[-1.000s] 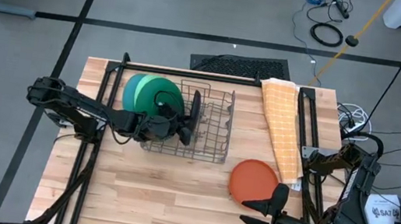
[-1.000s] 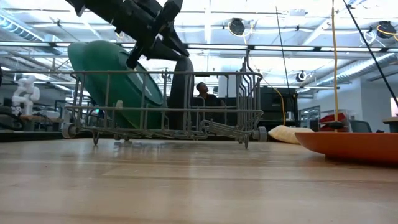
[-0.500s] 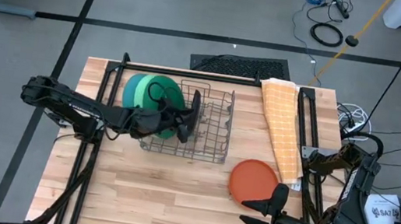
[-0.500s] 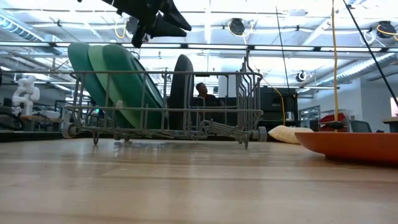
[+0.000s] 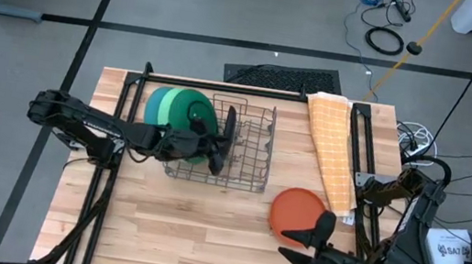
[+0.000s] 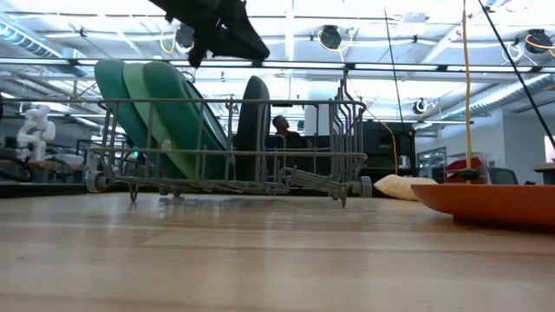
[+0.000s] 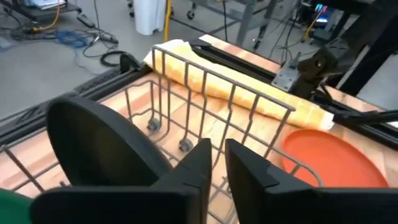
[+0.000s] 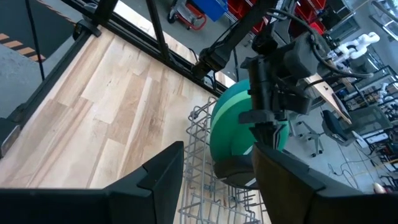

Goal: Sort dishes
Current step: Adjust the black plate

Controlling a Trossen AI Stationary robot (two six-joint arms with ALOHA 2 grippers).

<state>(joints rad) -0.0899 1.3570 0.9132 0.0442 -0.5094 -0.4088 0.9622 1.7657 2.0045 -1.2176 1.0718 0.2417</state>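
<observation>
Three green plates (image 5: 174, 109) stand on edge in the left end of the grey wire rack (image 5: 245, 166) and lean toward the table's left. Next to them a black plate (image 6: 253, 121) stands upright on its rim. My left gripper (image 6: 227, 39) hovers just above the plates' top edges, touching nothing. Its fingers (image 7: 202, 155) are close together with a narrow gap and nothing between them. An orange plate (image 5: 299, 213) lies flat on the table at the near right. My right gripper (image 5: 305, 244) hangs open beside it, holding nothing.
A folded orange checked cloth (image 5: 331, 150) lies along the table's right side, beyond the orange plate. The rack's right half has free slots. Bare wooden table (image 5: 184, 236) stretches along the near edge. Black frame rails (image 5: 115, 134) run down both sides.
My left gripper has risen from the top edge of the frontmost green plate and rolled at the wrist. That plate, tipped and turned under the fingers a second ago, now stands in the rack leaning against the other two green ones.
</observation>
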